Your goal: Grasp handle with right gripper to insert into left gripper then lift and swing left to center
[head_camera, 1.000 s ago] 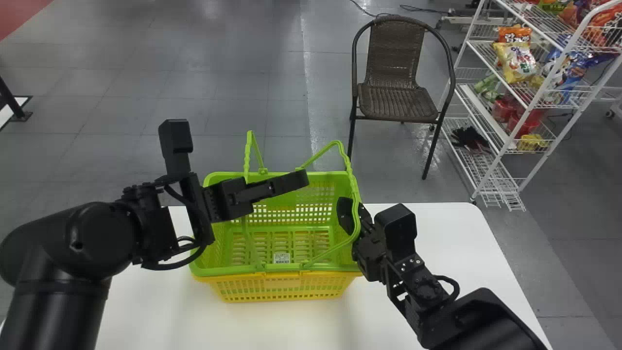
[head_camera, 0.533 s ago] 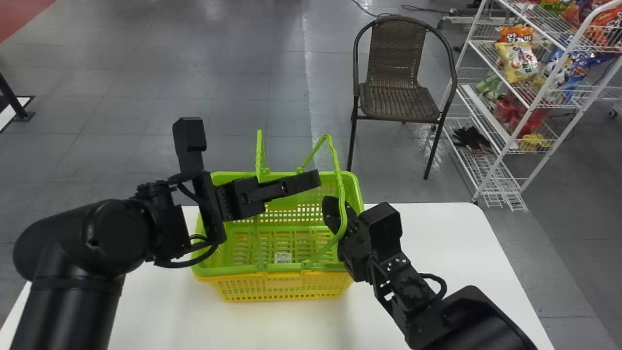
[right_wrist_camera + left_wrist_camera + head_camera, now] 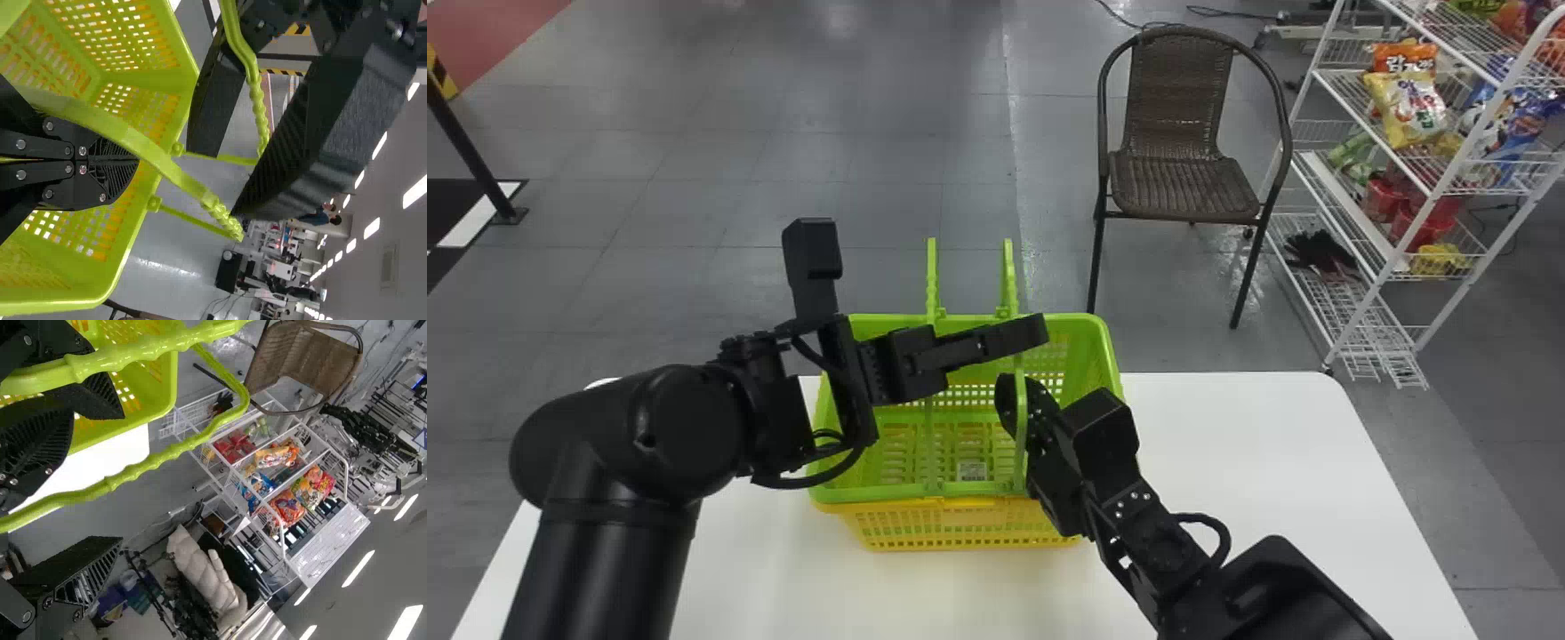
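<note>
My left gripper hovers over the green basket, its fingers apart; one handle runs below it. In the left wrist view this handle passes between the spread fingers of my left gripper. My right gripper is inside the basket's right part, beside the other handle, which stands nearly upright. In the right wrist view my right gripper is shut with its tips together, and that handle lies across its fingers on the camera side.
The green basket is nested in a yellow one on a white table. Behind the table stand a brown chair and, at right, a white wire rack with snack bags.
The right gripper has moved left and the right-hand handle has swung from leaning right to nearly upright. My left gripper has barely moved over the basket. The head view has turned slightly left.
</note>
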Tool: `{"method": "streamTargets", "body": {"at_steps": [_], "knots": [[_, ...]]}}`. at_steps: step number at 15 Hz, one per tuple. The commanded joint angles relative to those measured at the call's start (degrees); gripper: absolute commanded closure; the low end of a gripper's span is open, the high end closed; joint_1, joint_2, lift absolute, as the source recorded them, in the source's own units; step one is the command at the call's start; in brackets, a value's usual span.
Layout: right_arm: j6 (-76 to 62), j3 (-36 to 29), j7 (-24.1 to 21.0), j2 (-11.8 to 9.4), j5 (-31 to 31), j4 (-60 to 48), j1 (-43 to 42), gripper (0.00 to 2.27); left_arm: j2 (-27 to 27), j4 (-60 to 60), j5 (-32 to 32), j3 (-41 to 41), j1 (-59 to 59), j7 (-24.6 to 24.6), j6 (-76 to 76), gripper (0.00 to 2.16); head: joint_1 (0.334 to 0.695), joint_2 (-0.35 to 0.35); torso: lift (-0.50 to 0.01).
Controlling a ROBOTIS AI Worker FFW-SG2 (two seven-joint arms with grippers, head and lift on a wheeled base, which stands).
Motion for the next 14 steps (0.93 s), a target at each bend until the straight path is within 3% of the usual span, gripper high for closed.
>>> {"method": "streamTargets", "body": {"at_steps": [1,4,7,14], "knots": [[0.3,1.3,-0.2,0.2,0.7,0.0,0.0,2.01,-0.1,0.1,0.0,-0.2,-0.1,0.0,-0.2,0.18,0.695,-0.016,0.000],[0.1,1.2,-0.5,0.0,0.7,-1.0,0.9,2.01,-0.3,0.1,0.0,-0.3,-0.3,0.0,0.0,0.18,0.695,-0.005,0.000],[-0.1,-3.4,-0.5,-0.3,-0.1,-4.0,4.0,2.01,-0.4,0.1,0.0,-0.4,-0.5,0.0,0.0,0.18,0.695,-0.007,0.000],[-12.5,-16.9,-0.3,-3.3,-5.4,-9.7,17.0,2.01,-0.4,1.5,0.8,-0.7,-1.9,0.5,0.0,0.18,0.695,-0.137,0.000]]}}
